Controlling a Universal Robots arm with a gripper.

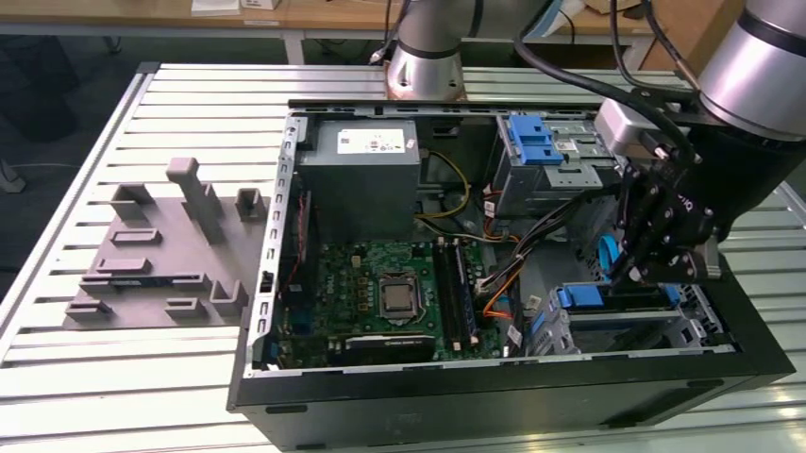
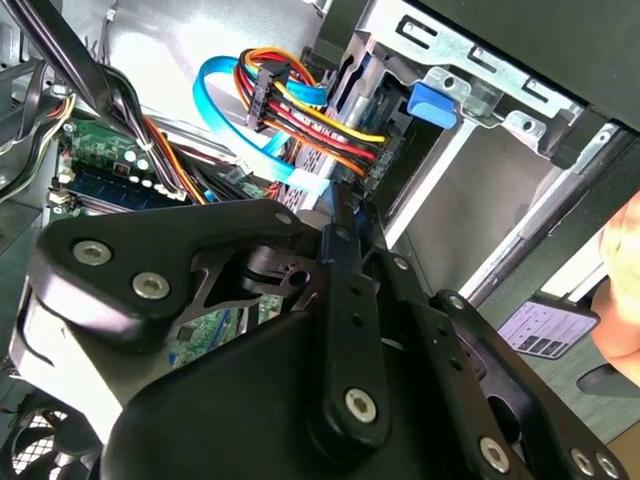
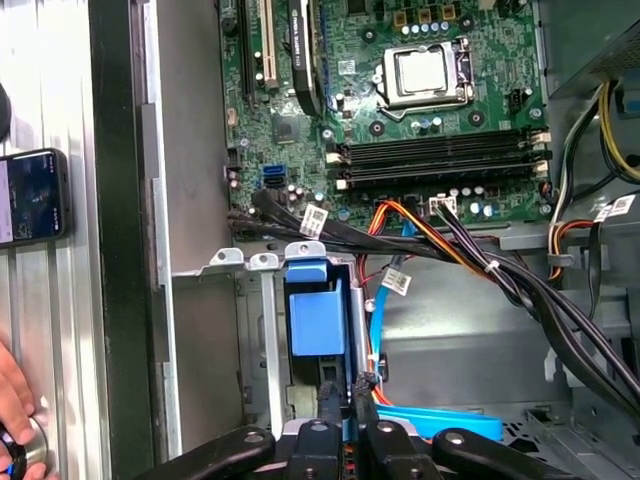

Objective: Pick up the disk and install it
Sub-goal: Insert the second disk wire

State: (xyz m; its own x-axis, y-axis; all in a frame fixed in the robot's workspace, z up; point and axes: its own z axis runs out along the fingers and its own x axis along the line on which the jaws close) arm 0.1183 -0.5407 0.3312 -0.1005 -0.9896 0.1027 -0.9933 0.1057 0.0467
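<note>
The disk lies in the drive cage at the corner of the open computer case on the exterior view's right, its blue carrier bracket showing between the cage's metal rails. My gripper hangs just over the cage, inside the case. In both wrist views its black fingers stand close together, shut, at the end of the blue bracket among the cables. I cannot tell whether the tips touch the bracket. A blue latch piece sits on the cage frame.
Orange, red and blue cables run beside the cage. The motherboard and grey power supply take up the case's other side. A grey fixture lies on the table. A phone and a person's hand are outside the case wall.
</note>
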